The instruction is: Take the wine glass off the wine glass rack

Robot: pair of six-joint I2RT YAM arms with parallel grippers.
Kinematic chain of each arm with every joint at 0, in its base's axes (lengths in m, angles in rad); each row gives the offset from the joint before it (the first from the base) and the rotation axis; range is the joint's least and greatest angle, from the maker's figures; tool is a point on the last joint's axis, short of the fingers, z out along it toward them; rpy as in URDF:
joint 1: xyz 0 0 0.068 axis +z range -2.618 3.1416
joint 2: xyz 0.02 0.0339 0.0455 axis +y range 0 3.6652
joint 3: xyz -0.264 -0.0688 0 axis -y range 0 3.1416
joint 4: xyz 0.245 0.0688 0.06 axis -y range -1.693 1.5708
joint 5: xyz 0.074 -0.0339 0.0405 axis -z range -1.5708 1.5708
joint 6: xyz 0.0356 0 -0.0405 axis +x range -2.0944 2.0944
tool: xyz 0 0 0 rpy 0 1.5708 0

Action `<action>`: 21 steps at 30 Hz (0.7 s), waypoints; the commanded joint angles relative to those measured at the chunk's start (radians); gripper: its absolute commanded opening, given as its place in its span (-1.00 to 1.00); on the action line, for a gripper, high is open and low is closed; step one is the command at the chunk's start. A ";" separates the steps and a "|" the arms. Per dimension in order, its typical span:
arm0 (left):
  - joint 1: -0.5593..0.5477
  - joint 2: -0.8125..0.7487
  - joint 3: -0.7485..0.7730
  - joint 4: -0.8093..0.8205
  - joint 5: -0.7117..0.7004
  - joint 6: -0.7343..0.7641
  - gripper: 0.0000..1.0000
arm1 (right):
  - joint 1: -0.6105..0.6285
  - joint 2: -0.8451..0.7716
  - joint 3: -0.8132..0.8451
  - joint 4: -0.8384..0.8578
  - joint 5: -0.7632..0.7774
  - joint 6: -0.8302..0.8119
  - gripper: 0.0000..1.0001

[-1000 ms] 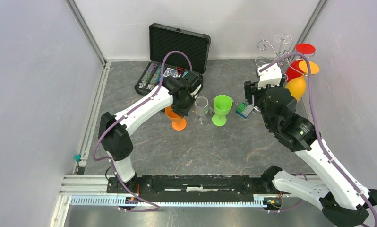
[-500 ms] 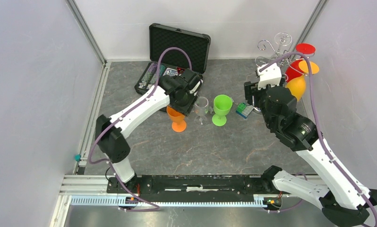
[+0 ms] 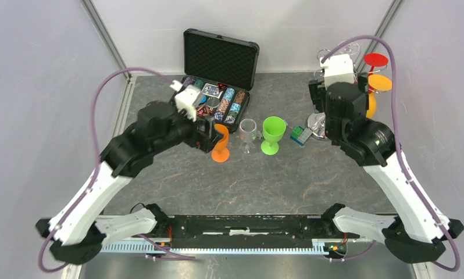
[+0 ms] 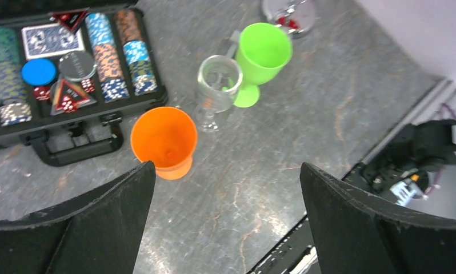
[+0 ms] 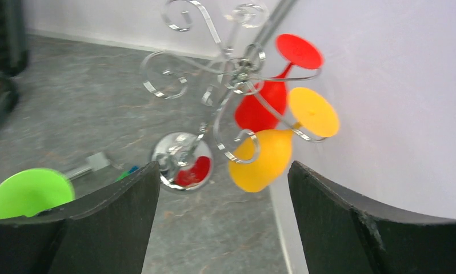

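Grey stone-look table [image 3: 311, 174]: open black case [image 3: 221, 55], orange goblet [image 4: 164, 140], clear glass [image 4: 219, 83], green goblet [image 4: 263, 51], small block [image 3: 301, 135], chrome rack [image 5: 183, 160].

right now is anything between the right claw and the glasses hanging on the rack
Nothing visible. In the right wrist view the open right claw faces the wine glass rack directly, the yellow glass nearest, the red glass behind it. The green glass stands low and left, off that line.

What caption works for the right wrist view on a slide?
Right gripper, open, faces the wine glass rack, where a red glass and a yellow glass hang upside down.
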 commanded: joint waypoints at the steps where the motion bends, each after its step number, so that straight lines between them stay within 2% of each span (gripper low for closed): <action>1: 0.000 -0.172 -0.150 0.181 0.135 -0.046 1.00 | -0.106 0.089 0.166 -0.111 0.109 -0.033 0.74; 6: -0.001 -0.263 -0.231 0.212 0.161 -0.049 1.00 | -0.268 0.188 0.232 -0.157 0.124 -0.094 0.64; 9: 0.000 -0.262 -0.240 0.209 0.175 -0.050 1.00 | -0.351 0.222 0.227 -0.169 0.108 -0.132 0.38; 12: 0.000 -0.259 -0.243 0.206 0.193 -0.051 1.00 | -0.414 0.250 0.206 -0.153 0.047 -0.174 0.25; 21: 0.000 -0.260 -0.275 0.229 0.198 -0.033 1.00 | -0.467 0.363 0.218 -0.079 -0.018 -0.302 0.17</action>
